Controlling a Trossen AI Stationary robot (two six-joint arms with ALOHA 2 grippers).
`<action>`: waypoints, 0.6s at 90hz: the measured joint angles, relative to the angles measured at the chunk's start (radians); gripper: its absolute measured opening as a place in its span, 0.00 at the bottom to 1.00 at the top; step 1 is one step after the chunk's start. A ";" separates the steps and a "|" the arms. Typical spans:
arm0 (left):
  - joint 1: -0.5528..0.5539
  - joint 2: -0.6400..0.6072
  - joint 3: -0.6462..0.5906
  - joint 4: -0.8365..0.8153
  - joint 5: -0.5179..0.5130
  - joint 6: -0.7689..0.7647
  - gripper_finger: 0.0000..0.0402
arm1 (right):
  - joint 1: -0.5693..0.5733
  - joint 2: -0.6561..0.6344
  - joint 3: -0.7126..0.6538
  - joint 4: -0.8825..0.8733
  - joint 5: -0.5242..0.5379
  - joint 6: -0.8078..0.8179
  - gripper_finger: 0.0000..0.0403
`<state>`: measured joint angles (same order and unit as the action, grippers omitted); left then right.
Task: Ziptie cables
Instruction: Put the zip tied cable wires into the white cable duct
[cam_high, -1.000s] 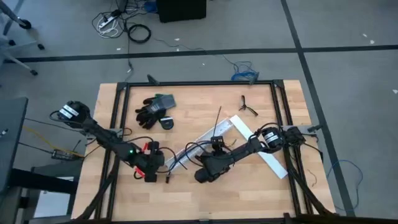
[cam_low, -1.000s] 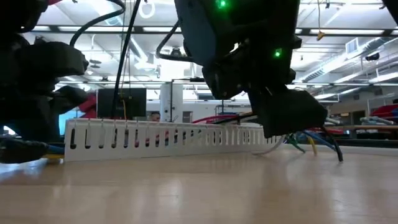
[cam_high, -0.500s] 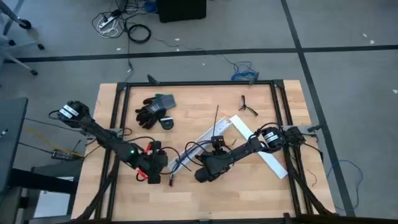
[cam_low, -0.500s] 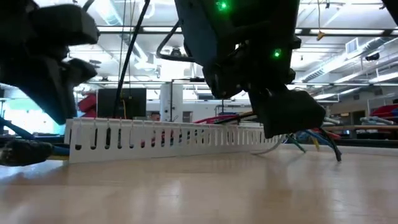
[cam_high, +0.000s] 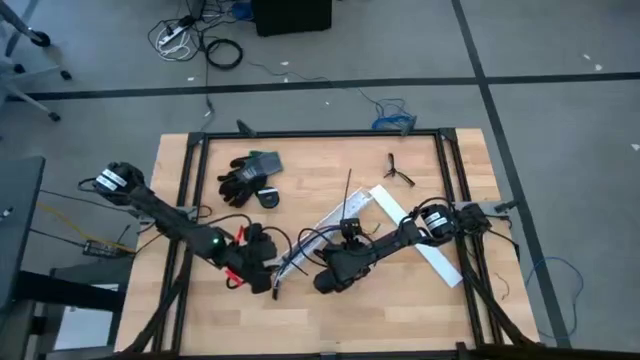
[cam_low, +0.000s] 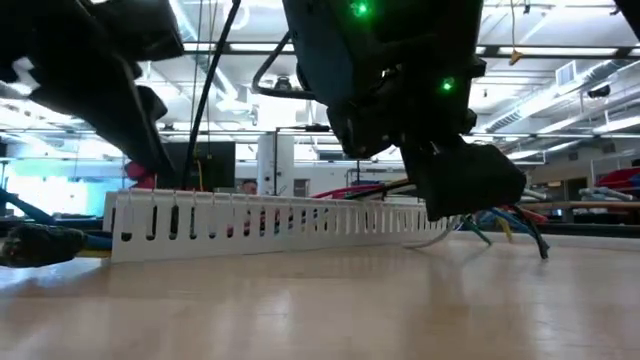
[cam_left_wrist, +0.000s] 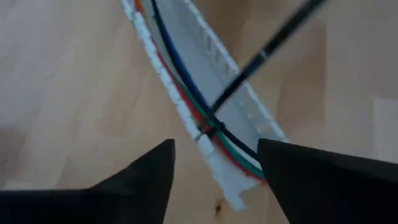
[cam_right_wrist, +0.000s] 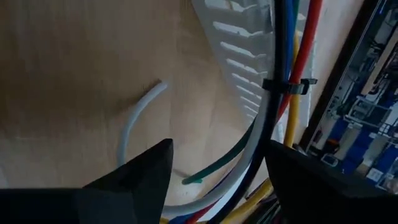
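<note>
The cables (cam_left_wrist: 186, 93), thin blue, red, green and black wires, lie along the white slotted channel (cam_high: 330, 225). A black ziptie (cam_left_wrist: 209, 127) is looped around them near the channel's near-left end, and its long tail (cam_left_wrist: 267, 46) sticks out. My left gripper (cam_left_wrist: 214, 146) hovers open just above that loop, touching nothing. My right gripper (cam_right_wrist: 217, 149) is open and low over the table (cam_low: 470, 185). The cables (cam_right_wrist: 283, 50) run past its fingers with a second small black tie (cam_right_wrist: 286, 85) around them. I cannot tell whether they touch the fingers.
Black gloves (cam_high: 245, 175), a small round black thing (cam_high: 268, 198) and a forked clip (cam_high: 398, 170) lie at the far side. A thin black strap (cam_high: 348, 195) lies by the channel. A second white channel piece (cam_high: 430, 250) lies under the right arm. Black frame rails (cam_high: 190, 200) border the table.
My left gripper has moved toward the table's right edge, up to the near-left end of the channel, and has risen off the table. The right arm and the channel have stayed where they were.
</note>
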<state>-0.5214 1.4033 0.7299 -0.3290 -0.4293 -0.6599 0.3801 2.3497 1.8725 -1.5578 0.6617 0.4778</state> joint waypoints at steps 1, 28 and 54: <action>0.002 0.000 0.000 0.000 0.000 -0.003 0.57 | 0.000 0.000 0.000 0.000 0.000 0.000 0.62; 0.030 0.110 -0.001 0.072 0.042 -0.023 0.57 | 0.000 0.000 0.000 -0.014 -0.002 -0.001 0.61; 0.031 0.138 -0.001 0.061 0.029 0.029 0.57 | 0.000 0.000 0.000 -0.013 -0.008 -0.004 0.61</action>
<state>-0.4908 1.5417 0.7288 -0.2684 -0.3998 -0.6313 0.3801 2.3497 1.8725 -1.5711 0.6540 0.4736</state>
